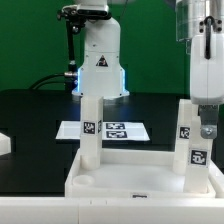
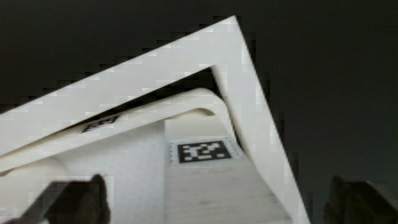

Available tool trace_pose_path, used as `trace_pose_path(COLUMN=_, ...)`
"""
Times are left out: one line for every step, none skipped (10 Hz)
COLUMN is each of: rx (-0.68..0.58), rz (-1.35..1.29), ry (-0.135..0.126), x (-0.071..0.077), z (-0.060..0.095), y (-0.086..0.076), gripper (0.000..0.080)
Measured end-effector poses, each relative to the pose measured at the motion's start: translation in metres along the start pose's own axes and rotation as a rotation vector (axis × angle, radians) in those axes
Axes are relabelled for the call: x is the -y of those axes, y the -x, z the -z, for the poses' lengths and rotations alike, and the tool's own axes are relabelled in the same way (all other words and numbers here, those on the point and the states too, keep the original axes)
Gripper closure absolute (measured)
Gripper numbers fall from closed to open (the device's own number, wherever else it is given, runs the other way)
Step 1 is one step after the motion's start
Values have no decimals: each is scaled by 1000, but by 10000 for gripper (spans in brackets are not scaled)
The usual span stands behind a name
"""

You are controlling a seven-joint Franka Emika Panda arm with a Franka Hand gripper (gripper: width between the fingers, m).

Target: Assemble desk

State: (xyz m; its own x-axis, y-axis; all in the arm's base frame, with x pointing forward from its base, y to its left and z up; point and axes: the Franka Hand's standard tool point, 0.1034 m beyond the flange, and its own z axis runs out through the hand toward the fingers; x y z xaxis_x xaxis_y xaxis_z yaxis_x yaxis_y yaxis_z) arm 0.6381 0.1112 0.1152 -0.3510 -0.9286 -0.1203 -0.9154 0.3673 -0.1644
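Observation:
The white desk top (image 1: pixel 130 180) lies at the front of the black table. Three white tagged legs stand upright in its corner sockets, one on the exterior view's left (image 1: pixel 92 130) and two on its right (image 1: pixel 190 140). My gripper (image 1: pixel 207 118) hangs over the front right leg, with its fingers down around the top. In the wrist view a corner of the desk top (image 2: pixel 107 110) and a leg with its tag (image 2: pixel 208 152) lie between my dark fingers (image 2: pixel 71 200). The gripper (image 2: pixel 217 200) is spread wide, with a dark gap beside the leg on one side.
The marker board (image 1: pixel 115 130) lies flat behind the desk top. The robot's base (image 1: pixel 100 60) stands at the back with cables beside it. A white part (image 1: pixel 4 145) sits at the exterior view's left edge.

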Motion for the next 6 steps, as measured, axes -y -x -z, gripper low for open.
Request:
trace_pose_path(rx=22, rz=74, ry=-9, x=10, z=19, y=4, gripper=157)
trace_pose_path(rx=55, rz=90, ry=-52, x=30, z=43, y=-2, gripper=152)
trace_pose_path(rx=60, rz=83, ry=-67, x=41, z=51, y=-11, gripper=152)
trace_pose_path(rx=56, rz=86, ry=-60, x=37, z=46, y=-10, gripper=150)
trace_pose_path(rx=56, rz=92, ry=-59, x=36, z=45, y=-8, gripper=150)
trace_pose_path(rx=55, rz=91, ry=-59, x=36, z=45, y=-9, gripper=150)
